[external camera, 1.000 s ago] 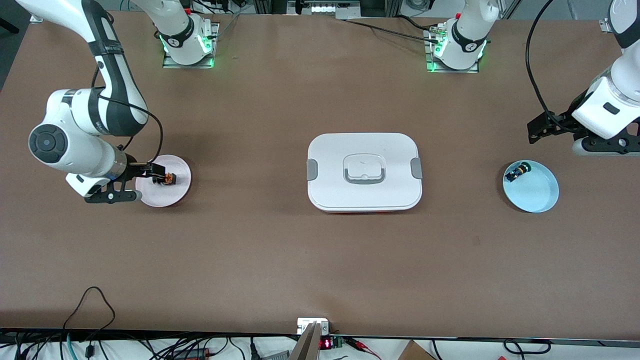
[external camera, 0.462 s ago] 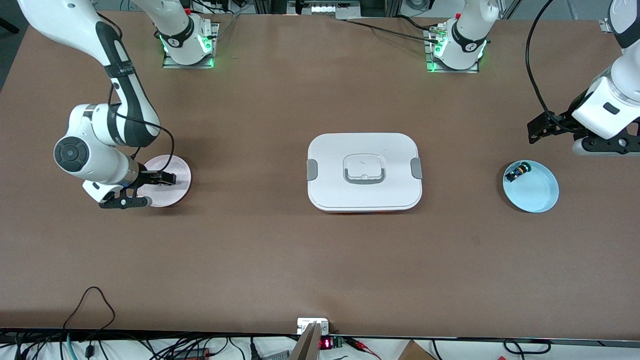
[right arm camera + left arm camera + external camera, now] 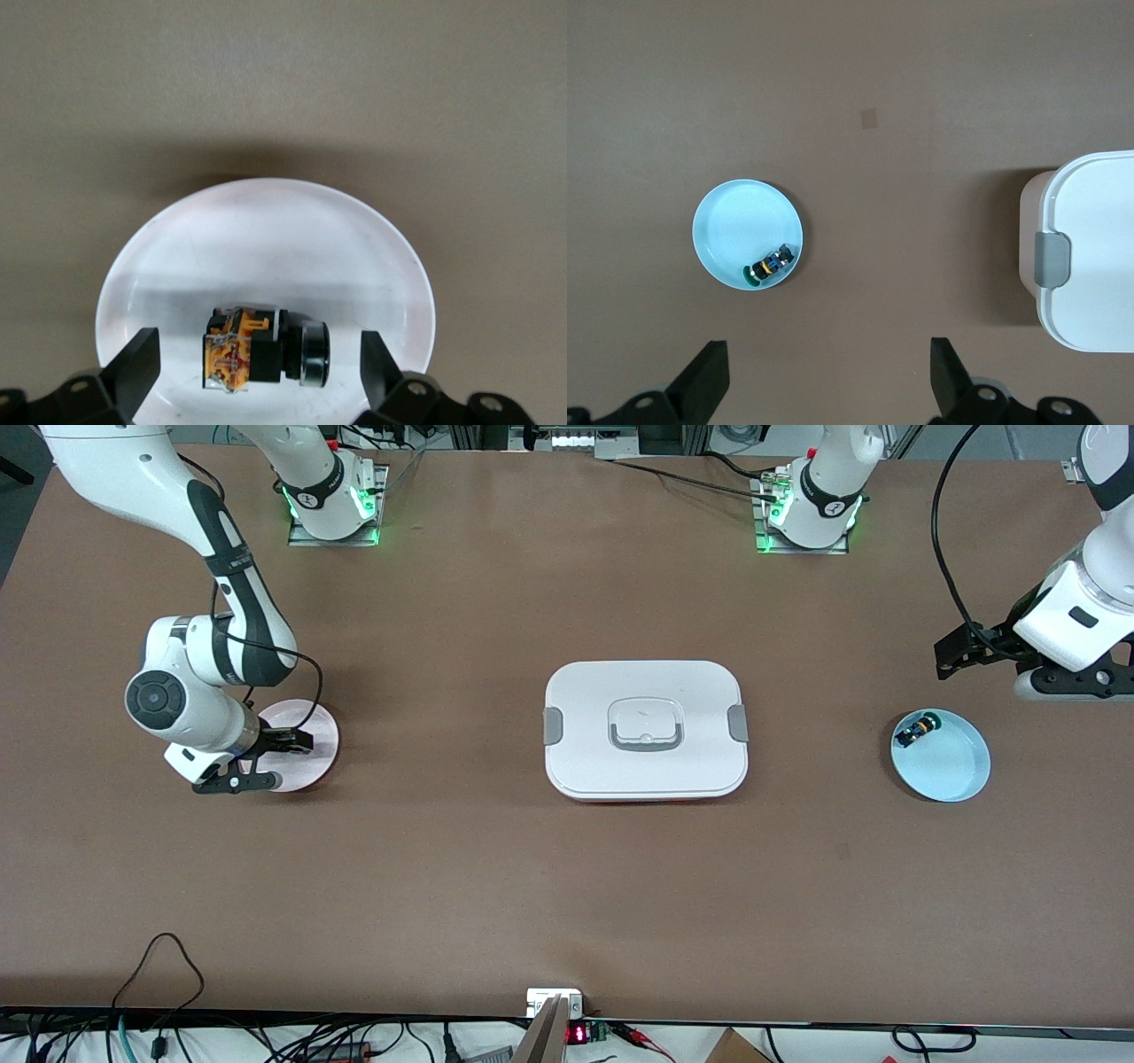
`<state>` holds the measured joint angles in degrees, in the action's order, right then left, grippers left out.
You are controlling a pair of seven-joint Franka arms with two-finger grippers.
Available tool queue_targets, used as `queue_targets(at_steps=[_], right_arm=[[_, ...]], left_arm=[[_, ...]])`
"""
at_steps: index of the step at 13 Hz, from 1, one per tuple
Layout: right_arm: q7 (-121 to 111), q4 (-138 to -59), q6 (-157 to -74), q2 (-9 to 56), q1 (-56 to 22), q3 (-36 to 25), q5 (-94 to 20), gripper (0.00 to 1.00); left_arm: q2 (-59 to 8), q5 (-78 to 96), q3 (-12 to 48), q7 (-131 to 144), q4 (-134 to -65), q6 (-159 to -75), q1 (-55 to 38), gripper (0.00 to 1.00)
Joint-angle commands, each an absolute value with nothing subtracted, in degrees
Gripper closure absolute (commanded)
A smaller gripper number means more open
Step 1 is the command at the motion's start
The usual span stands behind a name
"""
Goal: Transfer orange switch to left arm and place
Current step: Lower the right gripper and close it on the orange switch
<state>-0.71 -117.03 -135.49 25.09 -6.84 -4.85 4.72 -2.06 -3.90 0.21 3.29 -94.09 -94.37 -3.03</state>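
Your brown tabletop (image 3: 461, 868) carries the box (image 3: 645, 729) mid-table. Since a second ago the right gripper (image 3: 257, 363) has shifted over the pink plate (image 3: 266, 230), fingers spread around the orange switch (image 3: 261, 345). The left gripper (image 3: 828, 376) waits, spread, near the blue plate (image 3: 735, 221).

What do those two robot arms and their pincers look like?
Both arms are glossy white rounded segments with black joints and looping black cables, on bases glowing green. The right pincer and left pincer are black, each with two flat fingers.

Box (image 3: 646, 729) between two plates
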Motion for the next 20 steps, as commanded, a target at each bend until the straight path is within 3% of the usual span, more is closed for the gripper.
queue_targets(at_steps=[1,14,15,18,19,20], right_arm=[[-1.41,-119.35,-137.81,24.52,-6.68,-4.92,6.06,0.00],[-2.64,-124.80,-144.75,25.05,-6.06,-4.83,6.86,0.05],[-2.64,-124.80,-144.76,25.14,-6.06,-4.83,6.86,0.13],[-2.46,-124.89,-144.41,25.05,-6.06,-4.83,6.51,0.61],[-2.55,-124.89,-144.23,24.87,-6.06,-4.83,6.50,0.72],[-3.24,-124.81,-144.14,24.61,-6.06,-4.83,6.50,0.76]], left_arm=[[-2.02,-3.25,0.35,3.78,-93.25,-93.78,-2.81,0.00],[-2.02,-3.25,0.26,3.78,-93.34,-93.78,-2.64,0.00],[-2.11,-3.34,0.26,3.78,-93.34,-93.78,-2.64,0.00],[-2.11,-3.34,0.26,3.69,-93.34,-93.78,-2.55,0.00],[-2.02,-3.34,0.26,3.60,-93.34,-93.69,-2.64,0.00],[-2.02,-3.34,0.26,3.69,-93.34,-93.69,-2.64,0.00]])
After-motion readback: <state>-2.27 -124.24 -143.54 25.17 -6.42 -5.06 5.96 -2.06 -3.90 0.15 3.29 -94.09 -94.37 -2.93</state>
